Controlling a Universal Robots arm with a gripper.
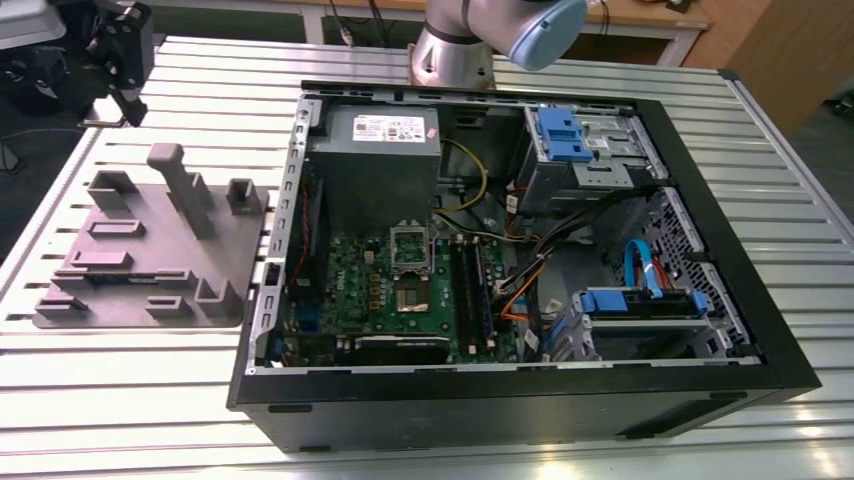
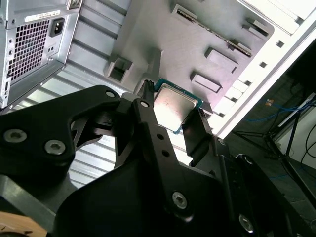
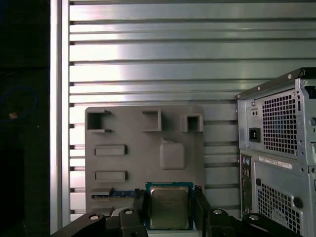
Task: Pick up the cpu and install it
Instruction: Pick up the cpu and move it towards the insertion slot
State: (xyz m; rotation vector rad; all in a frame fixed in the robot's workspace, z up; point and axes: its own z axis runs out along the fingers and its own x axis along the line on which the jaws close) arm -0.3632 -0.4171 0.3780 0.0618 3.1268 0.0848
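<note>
The cpu (image 3: pixel 169 207), a small square chip with a silver top and a dark green rim, sits between the two black fingers (image 3: pixel 139 210) of my gripper (image 3: pixel 169 198), which is shut on it. In the second wrist view the cpu (image 2: pixel 176 105) is likewise clamped in the gripper (image 2: pixel 173 102). The grey plate (image 3: pixel 143 158) with its raised holders lies well below. In the exterior view the gripper (image 1: pixel 124 62) hangs high above the table, beyond the far end of the grey plate (image 1: pixel 140 262). The motherboard's socket (image 1: pixel 412 291) lies inside the open computer case (image 1: pixel 534 400), its metal frame (image 1: pixel 408 244) flipped up.
The case lies on its side on a slatted aluminium table (image 1: pixel 120 390), to the exterior view's right of the plate. Inside are a power supply (image 1: pixel 375 130), black memory sticks (image 1: pixel 469 285), cables and blue drive brackets (image 1: pixel 558 132). The arm's base (image 1: pixel 451 50) stands behind the case.
</note>
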